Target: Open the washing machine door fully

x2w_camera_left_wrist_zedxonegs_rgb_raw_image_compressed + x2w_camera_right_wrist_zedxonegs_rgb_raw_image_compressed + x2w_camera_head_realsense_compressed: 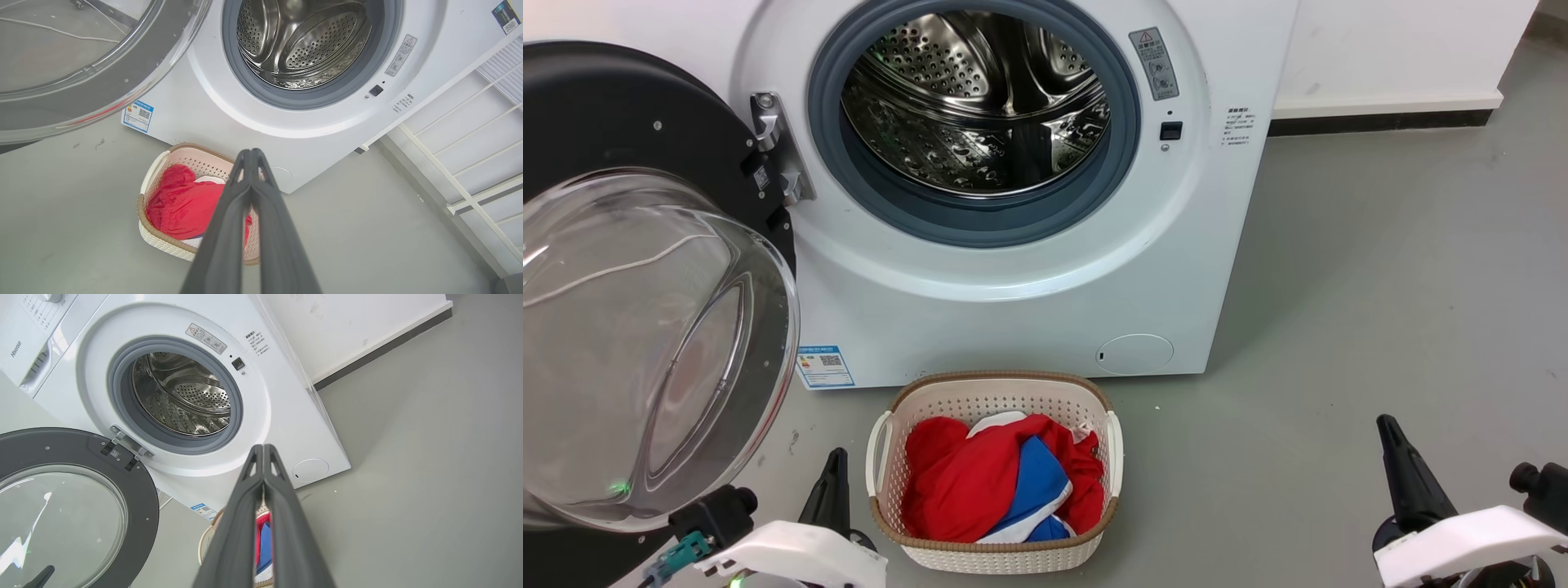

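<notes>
The washing machine door hangs wide open on our left, just beside our left hand. That hand is low and clenched, its two dark fingers pressed together with nothing between them. It is near the glass bowl of the door, but we think it is not touching it. Our right hand is low on the other side, well away from the door. It is clenched too and holds nothing. We think both hands stay down and back so they do not bump the door.

A little farther on, a basket sits on the grey floor right in front of the washing machine. Red and blue clothes lie in it. We think it is put there so the clothes have a short way to go.

Behind it, the door hangs from a metal hinge on the left of the round hole. It is turned so far out that nothing blocks the hole. We can see the whole grey ring and the shiny drum inside. So we think the opening job is done, or nearly done.

Farthest back is a white wall.
</notes>
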Robot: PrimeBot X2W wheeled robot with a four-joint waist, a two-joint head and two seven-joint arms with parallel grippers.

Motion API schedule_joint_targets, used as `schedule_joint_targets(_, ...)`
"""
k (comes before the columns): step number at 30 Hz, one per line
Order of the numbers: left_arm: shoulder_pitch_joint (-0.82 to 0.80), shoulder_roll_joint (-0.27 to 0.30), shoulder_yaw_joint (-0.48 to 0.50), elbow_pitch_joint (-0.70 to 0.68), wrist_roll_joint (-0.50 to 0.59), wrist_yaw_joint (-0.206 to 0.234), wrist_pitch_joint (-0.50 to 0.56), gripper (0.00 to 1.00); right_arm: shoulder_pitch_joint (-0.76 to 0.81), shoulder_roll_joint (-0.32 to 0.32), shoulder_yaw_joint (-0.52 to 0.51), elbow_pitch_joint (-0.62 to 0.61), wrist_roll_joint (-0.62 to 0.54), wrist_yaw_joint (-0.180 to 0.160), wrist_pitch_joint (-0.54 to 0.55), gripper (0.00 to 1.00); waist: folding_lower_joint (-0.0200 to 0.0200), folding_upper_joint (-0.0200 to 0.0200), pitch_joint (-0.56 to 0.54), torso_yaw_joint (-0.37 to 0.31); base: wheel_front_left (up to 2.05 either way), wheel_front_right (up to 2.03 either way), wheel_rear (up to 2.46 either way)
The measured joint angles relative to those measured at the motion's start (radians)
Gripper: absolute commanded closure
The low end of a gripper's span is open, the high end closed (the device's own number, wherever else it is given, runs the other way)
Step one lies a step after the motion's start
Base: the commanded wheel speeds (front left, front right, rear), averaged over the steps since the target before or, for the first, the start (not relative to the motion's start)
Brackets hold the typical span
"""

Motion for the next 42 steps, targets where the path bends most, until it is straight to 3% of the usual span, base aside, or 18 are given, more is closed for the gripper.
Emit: schedule_joint_targets(42, -0.053, -0.056, 0.133, 0.026, -0.459, -0.113, 0.109, 1.00, -0.076, 0.017, -0.034, 0.074, 0.513, 0.000, 0.062, 1.00, 0.0001, 0.0000, 0.014, 0.023, 0.00, 0.00, 0.00)
